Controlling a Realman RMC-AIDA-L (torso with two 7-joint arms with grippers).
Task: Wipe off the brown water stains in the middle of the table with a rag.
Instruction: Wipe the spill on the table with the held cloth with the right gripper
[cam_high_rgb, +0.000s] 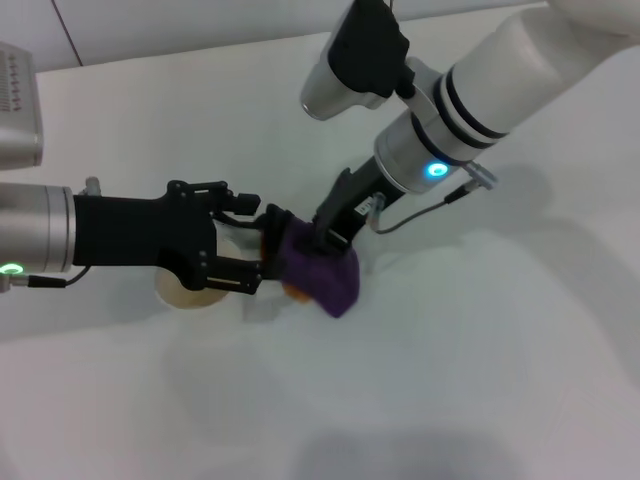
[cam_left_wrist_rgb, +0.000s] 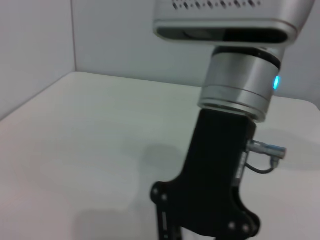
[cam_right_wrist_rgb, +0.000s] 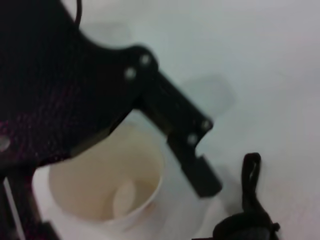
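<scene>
My right gripper (cam_high_rgb: 322, 240) is shut on the purple rag (cam_high_rgb: 325, 275) and presses it down on the white table (cam_high_rgb: 480, 380) at the middle. A bit of the orange-brown stain (cam_high_rgb: 293, 292) shows at the rag's near-left edge; the rag covers the remainder. My left gripper (cam_high_rgb: 265, 245) is open, its fingertips just left of the rag, above the table. The rag's black strap (cam_right_wrist_rgb: 250, 185) shows in the right wrist view beside a left finger (cam_right_wrist_rgb: 192, 160).
A white paper cup (cam_high_rgb: 185, 292) with a brownish inside stands under the left gripper's body; it also shows in the right wrist view (cam_right_wrist_rgb: 100, 195). The right arm's wrist (cam_left_wrist_rgb: 240, 90) fills the left wrist view. A grey device (cam_high_rgb: 18, 110) sits at the far left.
</scene>
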